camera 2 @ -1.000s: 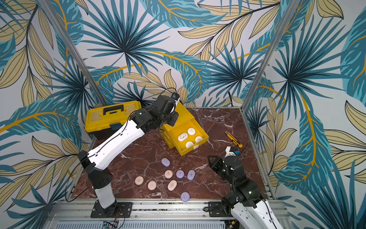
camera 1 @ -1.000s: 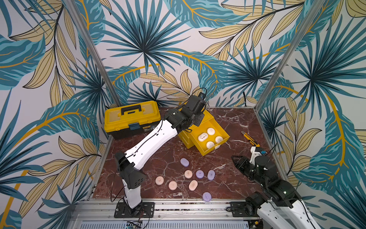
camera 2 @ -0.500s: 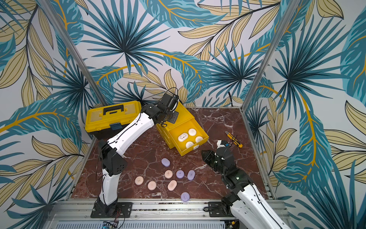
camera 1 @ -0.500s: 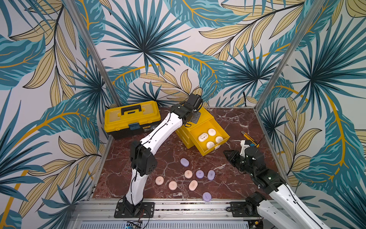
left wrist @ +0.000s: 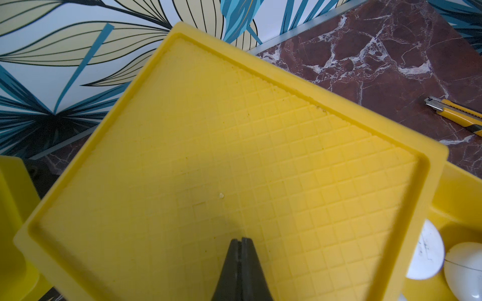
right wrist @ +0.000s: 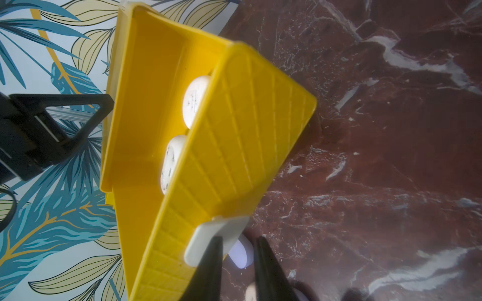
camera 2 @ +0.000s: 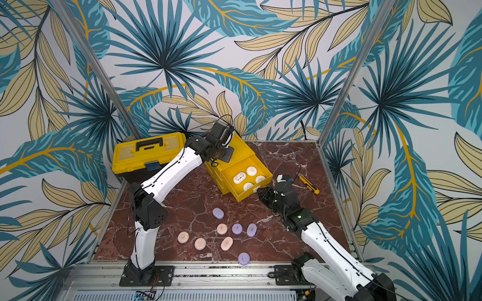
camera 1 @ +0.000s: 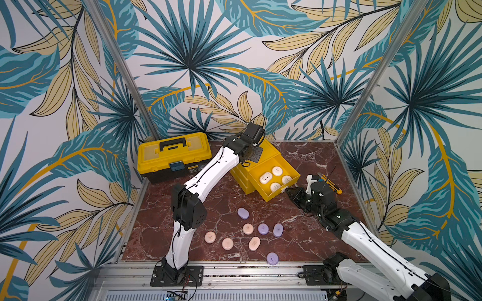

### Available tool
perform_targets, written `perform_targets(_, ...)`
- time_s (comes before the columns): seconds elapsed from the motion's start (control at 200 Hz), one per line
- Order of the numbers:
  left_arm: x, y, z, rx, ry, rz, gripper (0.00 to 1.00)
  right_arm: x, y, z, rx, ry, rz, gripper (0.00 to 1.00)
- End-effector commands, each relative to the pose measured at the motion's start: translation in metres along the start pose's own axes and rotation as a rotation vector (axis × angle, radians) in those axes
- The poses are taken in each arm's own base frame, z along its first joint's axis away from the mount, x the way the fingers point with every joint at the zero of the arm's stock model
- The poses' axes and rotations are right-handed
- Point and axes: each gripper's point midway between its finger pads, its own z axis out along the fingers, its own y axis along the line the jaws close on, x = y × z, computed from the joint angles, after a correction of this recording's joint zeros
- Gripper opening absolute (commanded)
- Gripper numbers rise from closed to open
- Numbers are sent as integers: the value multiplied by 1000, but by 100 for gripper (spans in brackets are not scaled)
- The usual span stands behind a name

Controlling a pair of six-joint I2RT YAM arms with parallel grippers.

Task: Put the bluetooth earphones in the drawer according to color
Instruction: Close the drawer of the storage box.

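My left arm (camera 1: pixel 208 172) arches to frame centre, left gripper (left wrist: pixel 239 239) pinched together over the chest (left wrist: pixel 234 130); right gripper (right wrist: pixel 238 239), slightly parted, meets the tab (right wrist: pixel 208 232) of the drawer (right wrist: pixel 247 125).

4 white earphones (camera 1: pixel 266 178), 4 purple (camera 1: pixel 242 213), 4 pink (camera 1: pixel 210 237)

left arm (camera 1: pixel 208 173): upper link stands up from its base, elbow bent, forearm stretched long toward the back, wrist folded downward. left gripper (left wrist: pixel 240 242) fully closed, both tips flush together, nothing between them. right arm (camera 1: pixel 365 234): comes in from the front right, held low, reaching inward and back, wrist roughly level. right gripper (right wrist: pixel 238 242) has a narrow gap between its fingers (right wrist: pixel 266 260), nothing pinched in it. arms well apart, not crossing.
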Motion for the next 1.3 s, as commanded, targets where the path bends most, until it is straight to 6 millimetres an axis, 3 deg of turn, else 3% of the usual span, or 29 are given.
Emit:
perform_targets(0.0,40,-9,25,33,156,20,0,-19,37,3,-105,-47,-40,27)
perform_targets(0.416,68,-18,43,70,248,28,0,-31,64,46,-146,-32,-39,28)
perform_targets(0.806,81,-25,49,90,295,30,0,-41,82,82,-178,-29,-28,29)
perform_targets(1.297,92,-30,50,98,321,40,0,-48,97,106,-207,-25,-18,30)
